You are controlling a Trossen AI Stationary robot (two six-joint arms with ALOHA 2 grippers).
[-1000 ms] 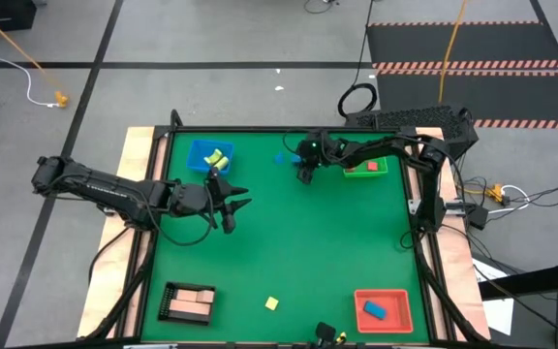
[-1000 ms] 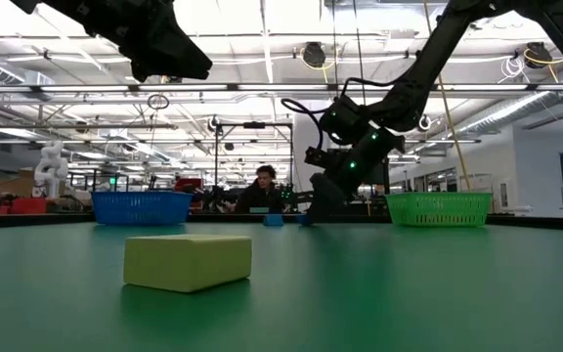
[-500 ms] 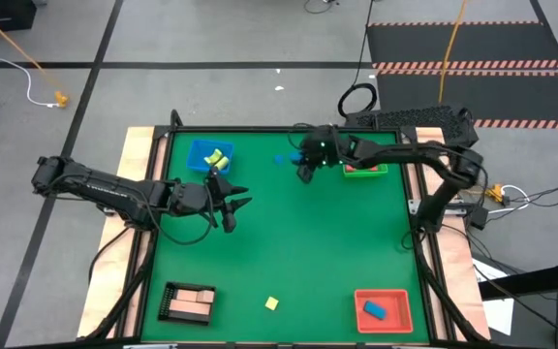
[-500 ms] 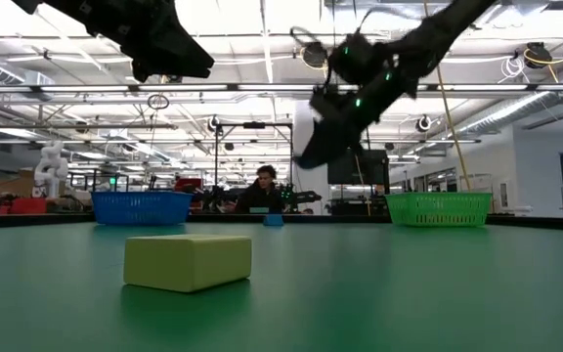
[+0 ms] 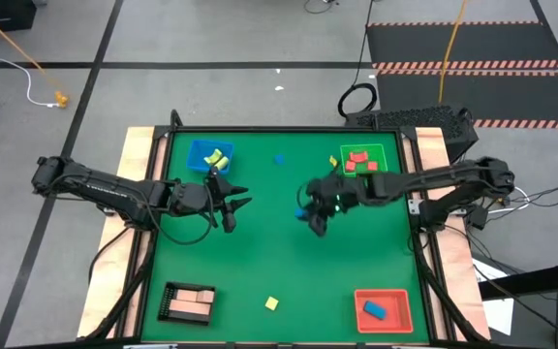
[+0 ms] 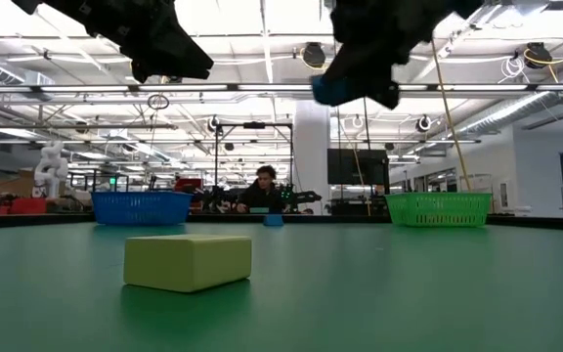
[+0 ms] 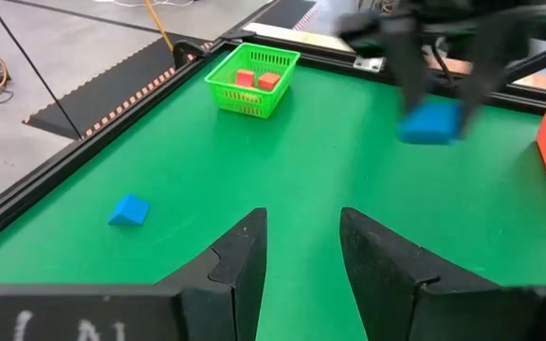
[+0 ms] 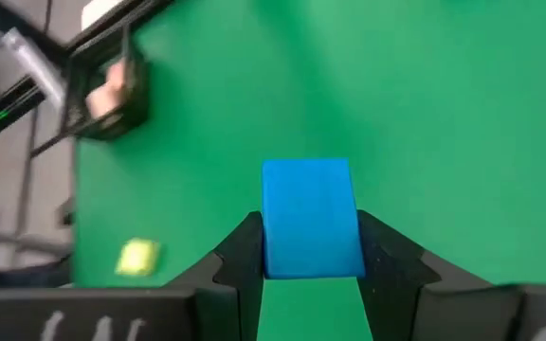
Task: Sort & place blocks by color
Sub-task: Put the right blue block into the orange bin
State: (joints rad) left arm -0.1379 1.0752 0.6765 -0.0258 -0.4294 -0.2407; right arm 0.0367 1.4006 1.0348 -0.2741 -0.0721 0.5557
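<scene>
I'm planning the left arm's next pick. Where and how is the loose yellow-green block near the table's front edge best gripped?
My judgement: take the yellow-green block from straight above, fingers closing on two opposite side faces at mid-length. It lies flat on the table with flat, parallel sides, and nothing touches it. The left gripper hangs open by the blue tray.

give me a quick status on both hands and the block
Right hand shut on blue block, lifted over mid-table. Left hand open, hovering near blue tray. Path to red tray looks clear.
</scene>
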